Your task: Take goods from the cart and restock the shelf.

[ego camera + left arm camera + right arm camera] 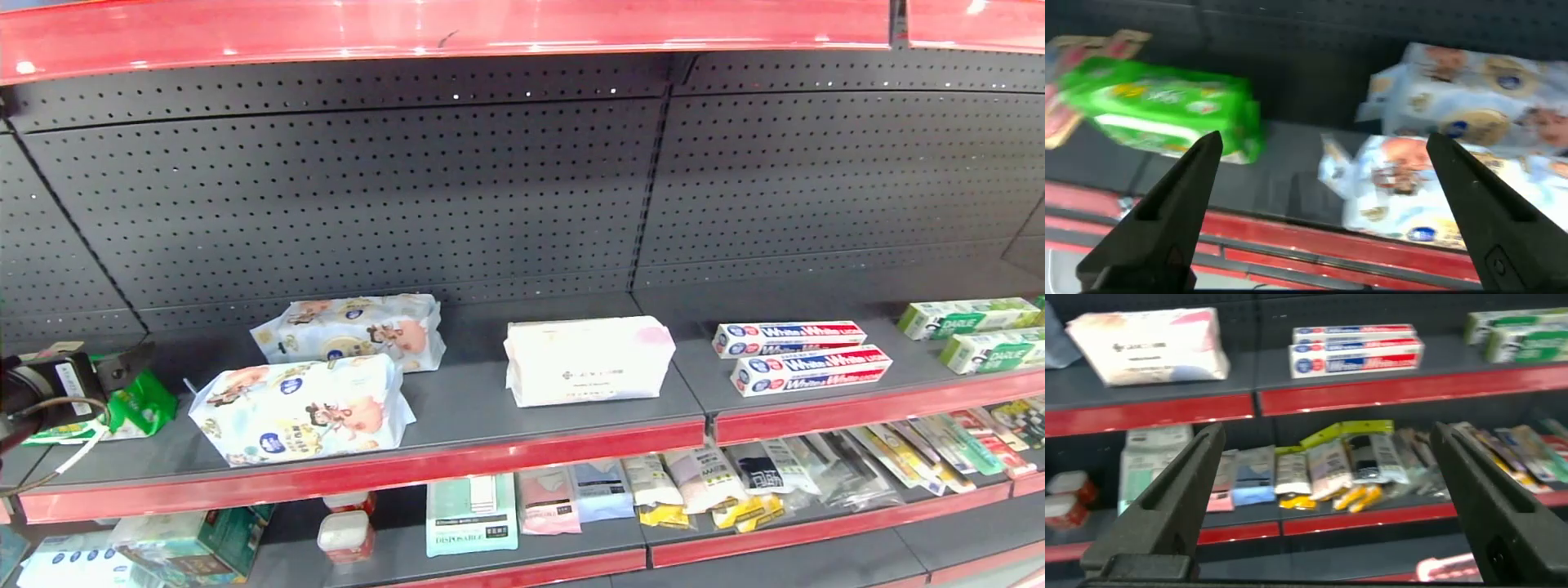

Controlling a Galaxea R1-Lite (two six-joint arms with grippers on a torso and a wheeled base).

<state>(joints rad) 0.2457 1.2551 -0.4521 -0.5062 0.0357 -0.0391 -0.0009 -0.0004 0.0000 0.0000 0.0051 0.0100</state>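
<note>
— Where do the goods sit?
— We see a green pack (139, 408) lying at the left end of the shelf (367, 472). Our left gripper (1323, 139) is just in front of it.
— Does it have hold of the pack?
— No. Its jaws stand wide apart and grip nothing. The green pack lies beyond one finger and the front wipes pack (302, 420) beyond the other.
— What else is on that shelf?
— To the right we see the rear wipes pack (351, 327) close behind the front one. Next comes a white tissue pack (588, 359), then two red-and-blue toothpaste boxes (808, 359) side by side. Green-and-white boxes (971, 331) lie at the far right.
— And our right gripper (1327, 429)?
— It is also spread wide and holds nothing. It faces the shelf front and is clear of it.
— What lies around all that?
— A lower shelf (522, 563) carries small packets (702, 486), and a dark perforated back panel (367, 188) rises behind the goods.
</note>
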